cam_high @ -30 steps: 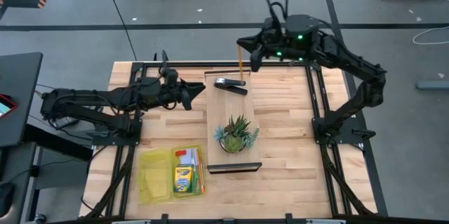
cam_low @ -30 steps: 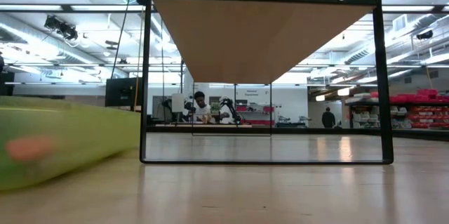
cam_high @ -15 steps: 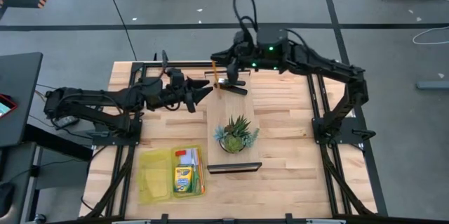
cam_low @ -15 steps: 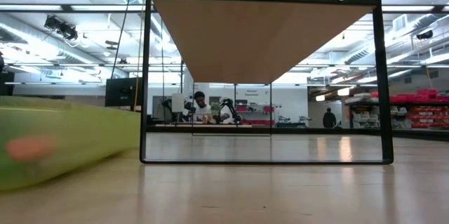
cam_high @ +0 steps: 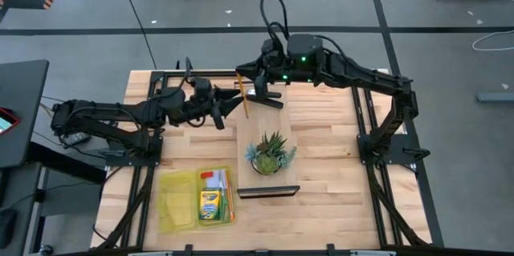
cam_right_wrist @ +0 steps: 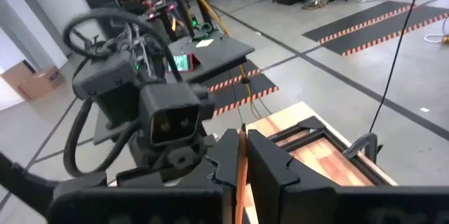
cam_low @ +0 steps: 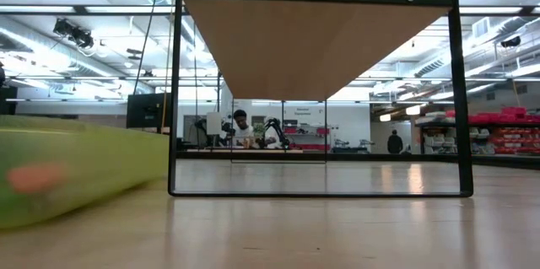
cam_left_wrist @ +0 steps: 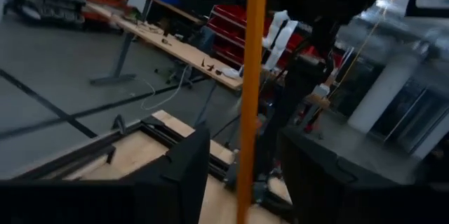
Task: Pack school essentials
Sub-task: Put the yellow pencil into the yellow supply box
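A wooden desk [cam_high: 321, 168] seen from above, with two dark robot arms reaching in from either side toward its far edge. The right claw [cam_high: 243, 74] is pinched shut on a thin orange pencil [cam_high: 241, 94], which hangs below it over the far end of a raised wooden shelf [cam_high: 259, 128] at the middle of the desk. The right wrist view shows the pencil [cam_right_wrist: 240, 171] squeezed tightly between that claw's two dark fingers. The left claw [cam_high: 230, 105] points at the same pencil from the left, its tips just beside the pencil's lower part. From the left wrist view the pencil [cam_left_wrist: 249, 90] stands upright in the gap between the left claw's fingers [cam_left_wrist: 184, 171], which are parted and not pressing on it. On the shelf sit a black stapler [cam_high: 266, 97], close to the pencil, and a spiky green potted plant [cam_high: 270, 152] nearer the front. At the front left of the desk lies an open yellow-green pouch [cam_high: 178, 200] holding a yellow-and-green crayon box [cam_high: 210, 205] and more orange pencils [cam_high: 229, 200] along its right edge. The table-level view shows the pouch [cam_low: 76, 168] blurred at left and the shelf's frame, with people far back in the room.
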`<act>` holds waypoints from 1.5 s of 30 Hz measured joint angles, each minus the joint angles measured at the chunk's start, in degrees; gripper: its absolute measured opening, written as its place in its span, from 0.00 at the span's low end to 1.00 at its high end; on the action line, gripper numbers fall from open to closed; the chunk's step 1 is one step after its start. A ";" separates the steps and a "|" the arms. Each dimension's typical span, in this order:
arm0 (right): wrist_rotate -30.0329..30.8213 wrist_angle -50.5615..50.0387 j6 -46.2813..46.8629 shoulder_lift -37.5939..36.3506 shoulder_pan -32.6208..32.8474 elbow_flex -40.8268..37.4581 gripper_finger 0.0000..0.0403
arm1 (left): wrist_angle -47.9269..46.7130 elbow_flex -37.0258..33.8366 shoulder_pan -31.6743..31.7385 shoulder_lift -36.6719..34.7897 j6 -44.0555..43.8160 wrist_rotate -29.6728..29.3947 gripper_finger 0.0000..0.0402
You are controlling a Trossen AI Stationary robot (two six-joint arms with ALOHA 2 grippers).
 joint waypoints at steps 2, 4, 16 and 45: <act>-0.18 -0.21 0.04 0.17 0.20 -0.02 0.07 | -0.10 0.00 0.00 0.00 3.30 0.00 0.42; -0.27 -0.10 -0.24 0.18 0.46 -0.02 0.07 | -0.11 0.00 0.00 0.06 5.81 -0.02 0.41; -1.90 0.20 -2.30 0.10 0.74 -0.02 0.07 | -0.23 0.00 -0.01 0.09 8.73 0.38 0.33; -2.01 1.12 -5.53 0.10 1.85 -0.08 0.15 | -0.24 0.02 0.00 0.09 8.27 4.28 0.07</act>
